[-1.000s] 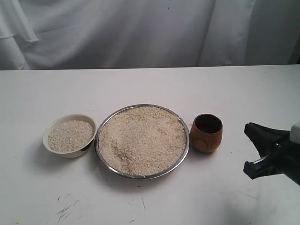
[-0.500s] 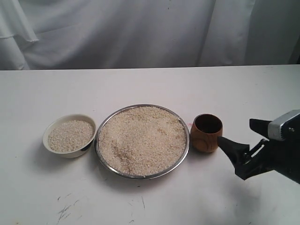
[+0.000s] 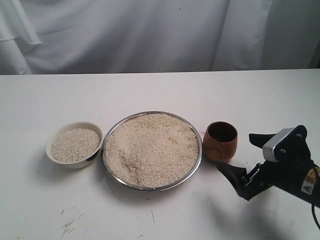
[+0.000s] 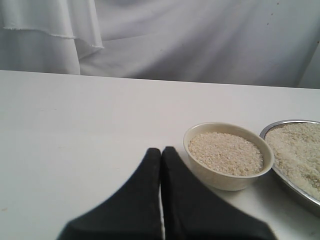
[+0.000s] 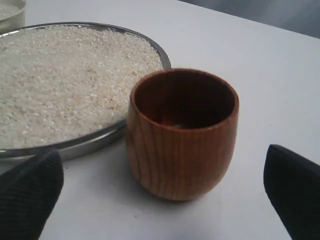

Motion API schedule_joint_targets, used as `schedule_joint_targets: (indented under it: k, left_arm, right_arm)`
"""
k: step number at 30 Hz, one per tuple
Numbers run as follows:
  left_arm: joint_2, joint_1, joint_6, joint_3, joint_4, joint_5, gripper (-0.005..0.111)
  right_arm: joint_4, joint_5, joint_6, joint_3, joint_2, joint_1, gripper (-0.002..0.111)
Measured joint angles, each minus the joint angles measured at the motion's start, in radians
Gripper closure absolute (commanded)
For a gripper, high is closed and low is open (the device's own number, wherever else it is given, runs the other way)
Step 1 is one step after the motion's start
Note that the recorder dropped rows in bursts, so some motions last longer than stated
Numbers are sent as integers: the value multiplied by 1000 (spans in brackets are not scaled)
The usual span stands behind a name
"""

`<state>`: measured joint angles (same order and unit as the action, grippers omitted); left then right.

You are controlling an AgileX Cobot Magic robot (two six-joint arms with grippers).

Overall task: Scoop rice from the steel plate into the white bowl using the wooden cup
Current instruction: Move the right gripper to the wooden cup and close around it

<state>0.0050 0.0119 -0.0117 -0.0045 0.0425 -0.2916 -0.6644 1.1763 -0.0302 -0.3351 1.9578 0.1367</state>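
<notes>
The steel plate, heaped with rice, sits mid-table. Left of it, the white bowl also holds rice. Just right of the plate the wooden cup stands upright and empty. My right gripper is low beside the cup's right side, open, touching nothing. In the right wrist view the cup stands just ahead of the spread fingers, beside the plate rim. My left gripper is shut and empty, short of the bowl; it is outside the exterior view.
A white cloth backdrop hangs behind the white table. Dark scuff marks dot the table's front left. The plate's edge shows in the left wrist view, close beside the bowl.
My right gripper has come in from the right edge toward the wooden cup, and its jaws have spread wide. Cup, plate and bowl have not moved.
</notes>
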Motion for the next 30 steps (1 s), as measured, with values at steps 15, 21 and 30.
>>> schedule_joint_targets:
  k: [15,21,30]
  left_arm:
    - [0,0,0,0,0,0,107]
    - [0,0,0,0,0,0,107]
    - [0,0,0,0,0,0,107]
  right_arm:
    - [-152,30,59,-191,209,-44,3]
    - [-200,32,106,-269,264,-44,3]
    - [-224,32,130,-313,308,-44,10]
